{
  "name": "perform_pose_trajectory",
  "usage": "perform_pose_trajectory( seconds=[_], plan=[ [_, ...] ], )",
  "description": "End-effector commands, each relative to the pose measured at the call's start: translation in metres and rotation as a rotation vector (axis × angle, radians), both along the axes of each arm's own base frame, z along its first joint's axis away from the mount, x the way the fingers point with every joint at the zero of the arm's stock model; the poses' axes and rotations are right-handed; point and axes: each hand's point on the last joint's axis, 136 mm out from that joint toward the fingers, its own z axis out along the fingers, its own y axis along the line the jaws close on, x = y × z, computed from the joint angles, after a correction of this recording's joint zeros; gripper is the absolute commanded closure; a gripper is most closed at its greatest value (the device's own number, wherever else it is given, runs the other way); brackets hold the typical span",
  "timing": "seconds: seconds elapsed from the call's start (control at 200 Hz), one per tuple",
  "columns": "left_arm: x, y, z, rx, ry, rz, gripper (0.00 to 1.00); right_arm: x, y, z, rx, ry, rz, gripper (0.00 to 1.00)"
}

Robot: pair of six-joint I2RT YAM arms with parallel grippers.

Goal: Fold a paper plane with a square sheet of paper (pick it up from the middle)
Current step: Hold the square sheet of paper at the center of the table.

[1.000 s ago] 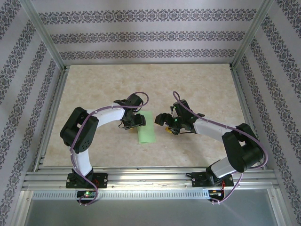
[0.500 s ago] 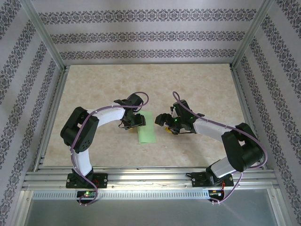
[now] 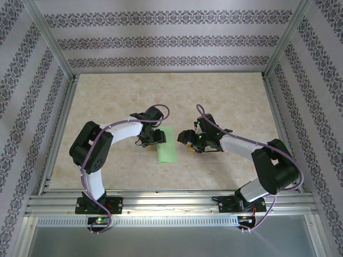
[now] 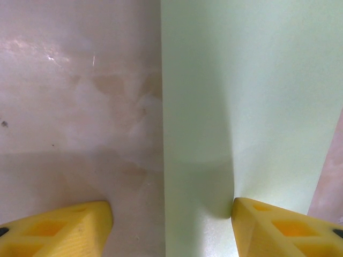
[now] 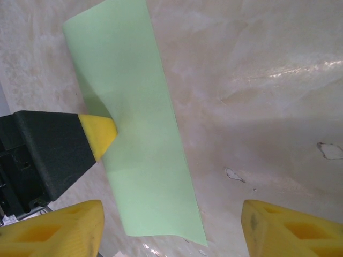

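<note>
On the table (image 3: 107, 96) little has moved. The sheet of paper (image 3: 167, 147), folded into a long strip, still lies in the middle between the pincers. The left pincer (image 3: 152, 140) stays open and holds nothing, with one finger (image 4: 278, 227) pressing the strip down. The right pincer (image 3: 187, 140) has pulled its fingers in a little but is still open and empty. I think it is getting ready for the next fold.

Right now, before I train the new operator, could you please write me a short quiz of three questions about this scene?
1. True or false: the green paper is already a pointed dart.
2. One fingertip of the left pincer presses on: A the paper, B a cable, C the wall.
3. Which pincer hangs beside the paper without touching it?
Key: 1 false; 2 A; 3 the right pincer.
</note>
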Motion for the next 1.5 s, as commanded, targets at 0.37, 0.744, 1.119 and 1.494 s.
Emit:
perform_pose_trajectory(
  seconds=[0.37, 0.744, 1.119, 1.494],
  plan=[
    [0.0032, -0.0033, -0.0401, -0.004, 0.022, 0.001, 0.38, 0.001, 0.0078, -0.002, -0.013, -0.03, 0.045, 0.63],
    [0.004, -0.0021, -0.039, -0.003, 0.012, 0.002, 0.39, 0.0, 0.0073, -0.0049, -0.018, -0.021, 0.045, 0.66],
    [0.0045, -0.0064, -0.0386, -0.019, 0.01, -0.017, 0.4, -0.0012, 0.0072, -0.0076, -0.02, -0.008, 0.045, 0.65],
    [0.0037, -0.0059, -0.0408, -0.008, 0.018, -0.026, 0.39, -0.0012, 0.007, -0.0085, -0.022, -0.006, 0.044, 0.65]
  ],
)
